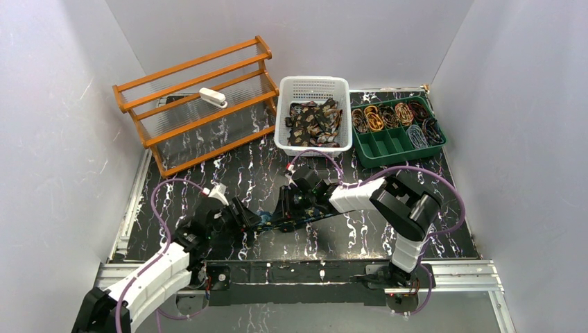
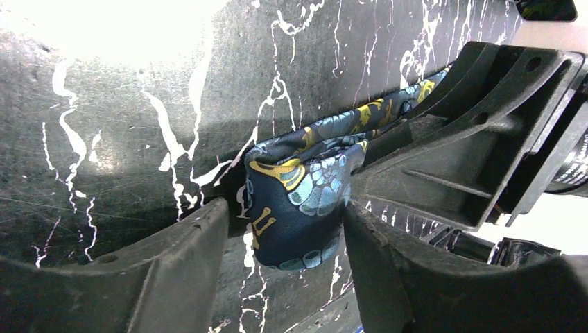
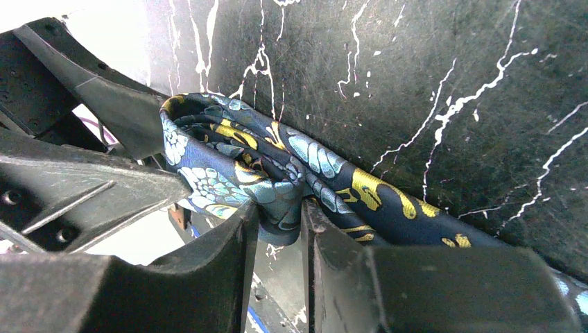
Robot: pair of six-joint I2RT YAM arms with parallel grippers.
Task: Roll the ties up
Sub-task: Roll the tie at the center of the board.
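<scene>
the blue paisley tie (image 3: 229, 139) lies on the black marbled desk (image 3: 451, 69), toward its near edge. the right end effector (image 3: 279, 208) is pressed together, pinching a fold of it. the left end effector (image 2: 284, 205) straddles its doubled end, one finger (image 2: 388, 263) touching; whether it grips i cannot tell.

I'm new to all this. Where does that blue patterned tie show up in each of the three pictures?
Top external: the blue tie lies just below the middle, nearer than the white basket.
Left wrist: centre, its folded end between the fingers.
Right wrist: centre-left, pinched between the fingers.
Shared landmark: the black tabletop with white veins, under it in all three.
</scene>
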